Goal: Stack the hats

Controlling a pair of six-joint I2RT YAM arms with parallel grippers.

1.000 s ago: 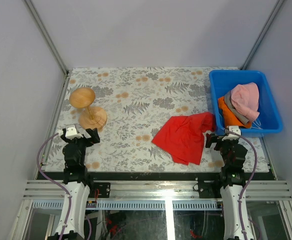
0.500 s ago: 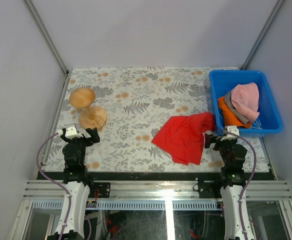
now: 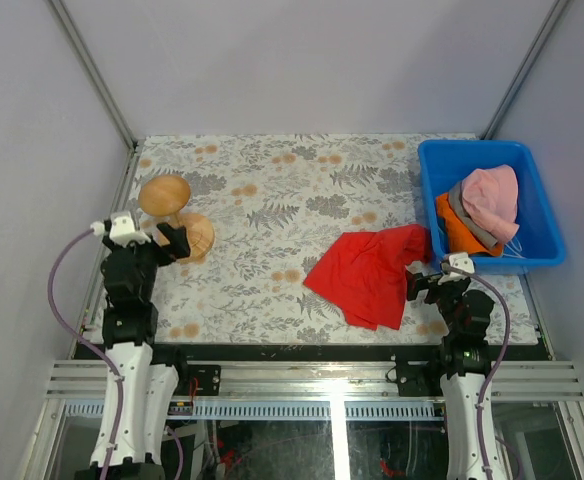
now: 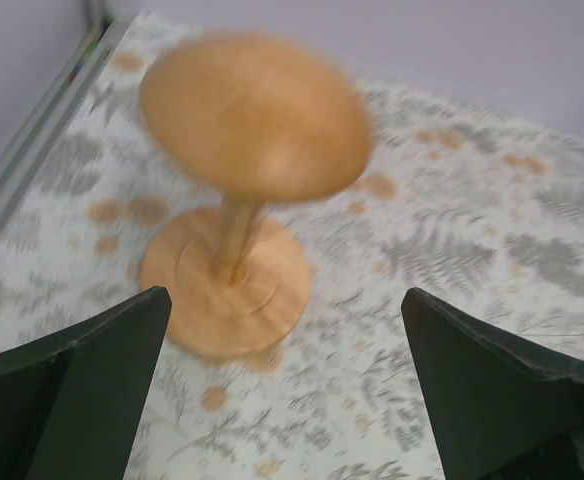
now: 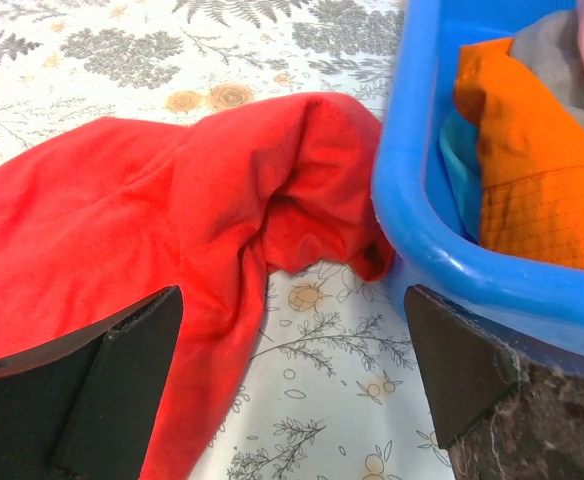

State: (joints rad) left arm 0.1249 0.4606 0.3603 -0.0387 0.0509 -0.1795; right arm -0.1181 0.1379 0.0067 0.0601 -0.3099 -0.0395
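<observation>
The hats lie piled in a blue bin (image 3: 537, 225) at the right. The pink hat (image 3: 492, 197) is on top, over the grey hat (image 3: 469, 224) and the orange hat (image 3: 454, 230). In the right wrist view the orange hat (image 5: 532, 180), a strip of teal hat (image 5: 457, 170) and the grey hat (image 5: 557, 50) show inside the bin (image 5: 422, 230). My left gripper (image 3: 152, 238) is open and empty, just in front of the wooden stand (image 3: 175, 212). My right gripper (image 3: 437, 285) is open and empty between the red cloth and the bin.
A flat red cloth (image 3: 370, 270) lies on the floral table (image 3: 272, 200) left of the bin; it also shows in the right wrist view (image 5: 122, 240). The wooden mushroom-shaped stand (image 4: 242, 190) stands upright at the table's left, near the metal edge rail (image 4: 32, 150).
My left arm has moved forward towards the wooden stand, its gripper now raised in front of the stand's upper part. My right gripper has shifted slightly. The hats and cloth have not moved.
</observation>
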